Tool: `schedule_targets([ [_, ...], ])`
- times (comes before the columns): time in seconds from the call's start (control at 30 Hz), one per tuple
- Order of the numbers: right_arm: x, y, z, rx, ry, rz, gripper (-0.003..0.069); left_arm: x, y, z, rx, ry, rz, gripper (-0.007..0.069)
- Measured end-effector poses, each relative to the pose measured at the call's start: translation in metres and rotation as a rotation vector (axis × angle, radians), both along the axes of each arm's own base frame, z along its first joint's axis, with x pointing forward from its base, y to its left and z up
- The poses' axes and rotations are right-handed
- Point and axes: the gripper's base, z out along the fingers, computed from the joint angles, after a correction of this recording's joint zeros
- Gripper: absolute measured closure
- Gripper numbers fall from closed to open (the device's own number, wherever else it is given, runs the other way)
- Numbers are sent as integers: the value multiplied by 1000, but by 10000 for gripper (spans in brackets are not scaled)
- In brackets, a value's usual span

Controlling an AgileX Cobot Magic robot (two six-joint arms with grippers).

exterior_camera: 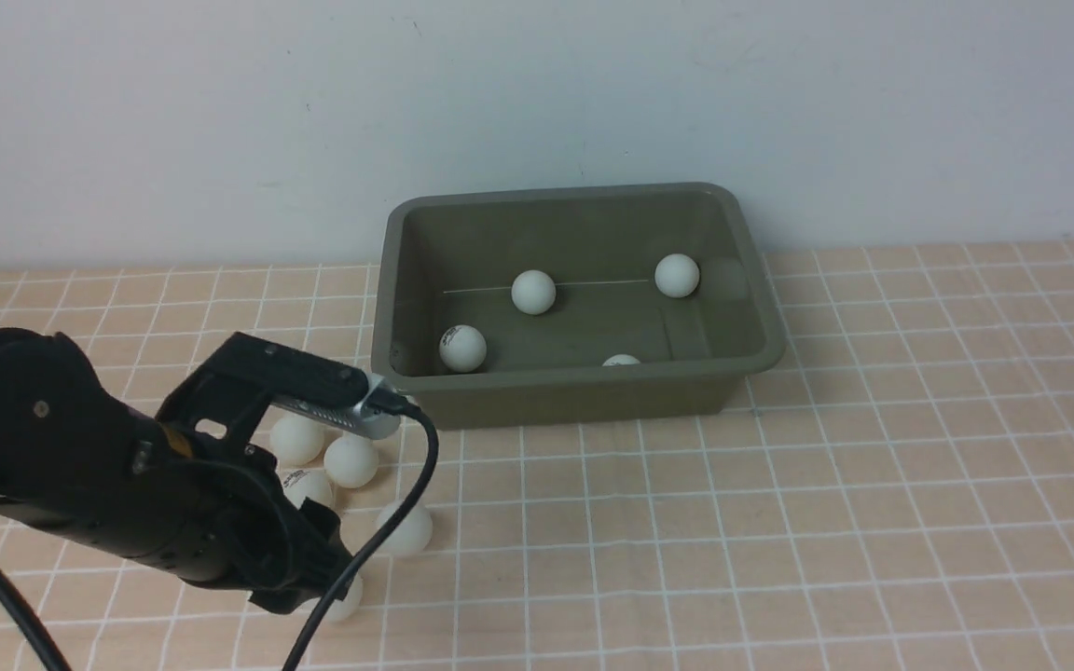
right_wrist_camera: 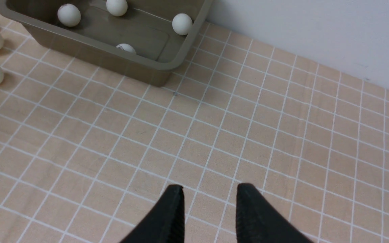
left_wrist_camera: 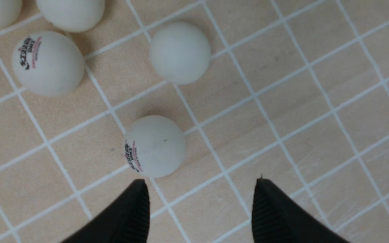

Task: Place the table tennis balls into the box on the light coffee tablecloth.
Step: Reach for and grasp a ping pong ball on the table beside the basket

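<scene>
White logo-printed ball (left_wrist_camera: 155, 146) — just beyond the parted left pincer (left_wrist_camera: 201, 189), untouched

Left gripper (left_wrist_camera: 200, 182) low, jaws wide apart; right gripper (right_wrist_camera: 210, 187) raised, narrowly parted.

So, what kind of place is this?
Probably a robot lab or test bench, not a home: a bare white wall, a checked cloth as work surface, and a box and balls set out before the left arm.
</scene>
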Motion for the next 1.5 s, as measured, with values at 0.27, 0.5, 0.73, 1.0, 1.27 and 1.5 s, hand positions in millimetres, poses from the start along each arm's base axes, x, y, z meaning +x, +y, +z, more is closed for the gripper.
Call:
schedule_targets([
  [0.27, -1, 3, 0, 31, 8, 18, 448, 6, 0, -7, 54, -44, -106, 167],
  [0.5, -1, 5, 0, 48, 12, 29, 448, 11, -1, -5, 54, -100, -100, 105],
  [0.73, -2, 8, 1, 83, 14, 49, 448, 15, -2, -15, 66, -78, -104, 103],
  [1.0, -2, 9, 1, 90, 16, 56, 448, 25, -4, -47, 98, 11, -108, 103],
  [1.27, -2, 10, 1, 103, 19, 65, 448, 32, -5, -62, 114, 28, -107, 103],
  [1.5, -2, 10, 1, 94, 16, 73, 448, 37, -6, -69, 120, 16, -99, 104],
])
